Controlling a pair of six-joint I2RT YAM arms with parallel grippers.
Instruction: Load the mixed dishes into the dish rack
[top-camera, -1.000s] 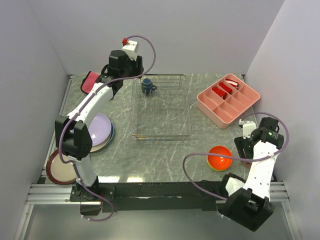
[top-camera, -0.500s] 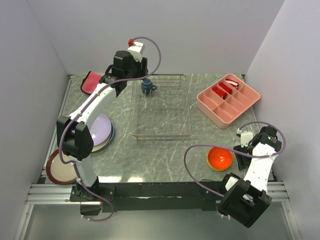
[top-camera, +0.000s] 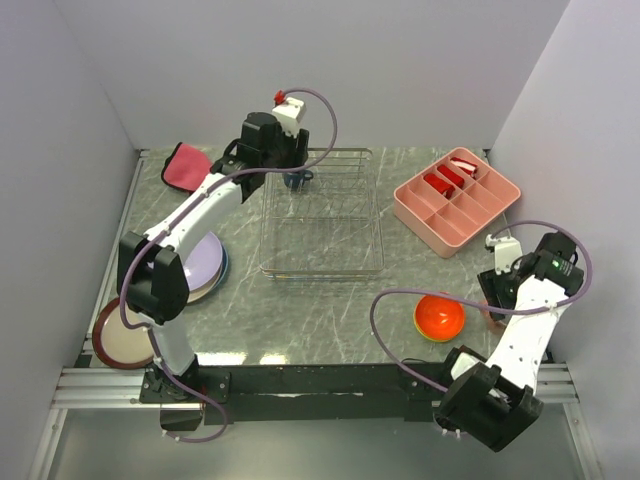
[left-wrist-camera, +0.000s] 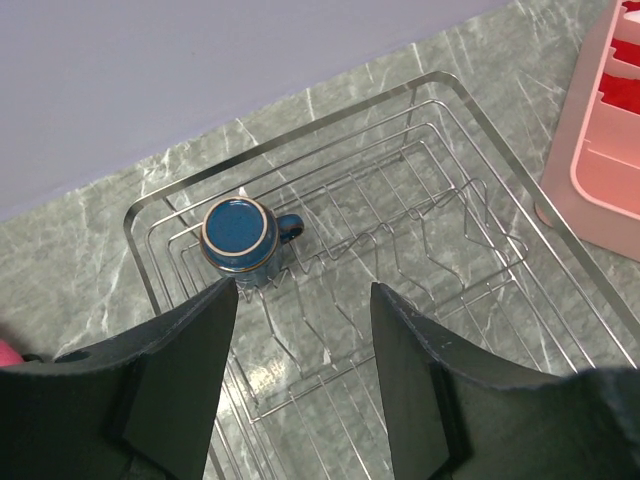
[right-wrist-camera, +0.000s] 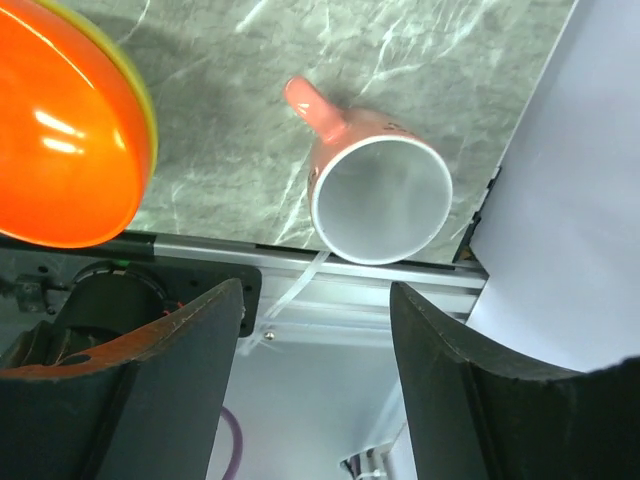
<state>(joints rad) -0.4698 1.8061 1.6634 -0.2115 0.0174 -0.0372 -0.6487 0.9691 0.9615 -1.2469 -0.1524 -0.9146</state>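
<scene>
Top view, rack: the dish rack (top-camera: 322, 215) was seen mid-worktop (top-camera: 320, 310), with the dark blue mug (top-camera: 300, 181) in its 11 o'clock corner, partly hidden under the left arm (top-camera: 200, 205).
Top view, waiting dishes: the lavender plate (top-camera: 205, 258) and red-rimmed plate (top-camera: 115, 340) were seen at 8 o'clock of the rack and the orange bowl (top-camera: 439, 316) at 5 o'clock, all outside it.
Top view, room: the pink tray (top-camera: 455, 200) was seen close beside the rack at 2 o'clock, and most of the rack's wire floor was unfilled.
Left wrist: the left pincer (left-wrist-camera: 303, 300) was released and empty. The mug was stood in the corner, a spot judged to spare room for plates.
Right wrist: the right pincer (right-wrist-camera: 318, 300) was spread, grasping nothing, over the small pink cup (right-wrist-camera: 378, 190), whose handle was turned to 11 o'clock. The cup was seen beside the worktop's edge rail with a wall at 3 o'clock, so little room was judged. The bowl was seen at 9 o'clock.
</scene>
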